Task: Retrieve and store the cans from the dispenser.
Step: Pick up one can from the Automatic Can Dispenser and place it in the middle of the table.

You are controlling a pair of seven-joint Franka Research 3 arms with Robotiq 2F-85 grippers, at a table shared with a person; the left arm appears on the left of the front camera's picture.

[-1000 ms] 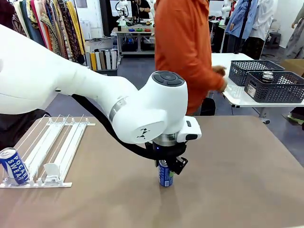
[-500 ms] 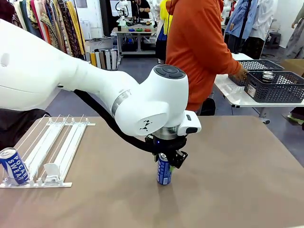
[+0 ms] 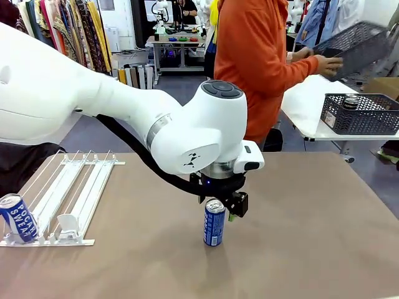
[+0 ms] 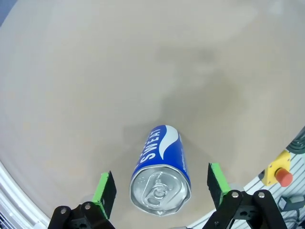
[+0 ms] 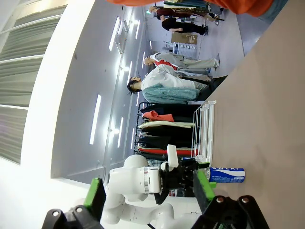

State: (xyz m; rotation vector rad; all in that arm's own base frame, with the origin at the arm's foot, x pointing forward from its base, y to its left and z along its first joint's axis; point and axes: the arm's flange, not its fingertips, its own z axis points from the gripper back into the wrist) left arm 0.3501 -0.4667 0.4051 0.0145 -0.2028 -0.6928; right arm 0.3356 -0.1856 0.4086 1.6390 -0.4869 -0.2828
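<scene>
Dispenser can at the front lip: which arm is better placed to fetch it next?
Left, probably. The left gripper stands open astride the table can, gripping nothing, and the dispenser with the lip can lies on that arm's side. The right gripper is open too, but far off.

Bright, even light from long ceiling strip lamps [image 5: 95, 125] casts only faint, soft shadows on the matte brown table [image 3: 312, 218], with mild glare on the silver top of the blue-and-white aluminium can [image 4: 161, 171], wrist views bowed at the edges, and the dark grey mesh basket [image 3: 355, 43] motion-blurred.
</scene>
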